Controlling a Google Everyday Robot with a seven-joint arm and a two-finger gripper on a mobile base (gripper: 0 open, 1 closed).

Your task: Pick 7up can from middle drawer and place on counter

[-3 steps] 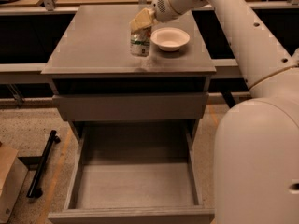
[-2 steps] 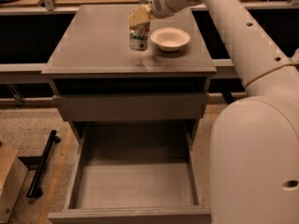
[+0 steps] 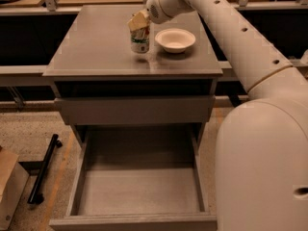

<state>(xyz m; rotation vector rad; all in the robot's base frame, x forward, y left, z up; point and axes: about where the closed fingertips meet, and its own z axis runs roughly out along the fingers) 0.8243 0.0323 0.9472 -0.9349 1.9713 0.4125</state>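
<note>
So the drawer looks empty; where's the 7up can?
The 7up can stands on the counter, just left of the white bowl, gripper at its top.

Slim silver-green can (image 3: 140, 40) stands upright on the grey surface (image 3: 96, 44), gripper (image 3: 138, 22) at its top; drawer (image 3: 139, 191) below pulled open.

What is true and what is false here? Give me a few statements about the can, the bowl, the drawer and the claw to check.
1. The 7up can stands upright on the counter. True.
2. The middle drawer is pushed shut. False: it is pulled out, open.
3. The claw is at the top of the can. True.
4. The white bowl sits on top of the can. False: it rests on the counter beside the can.
5. The can lies in the drawer. False: it is up on the counter.
</note>
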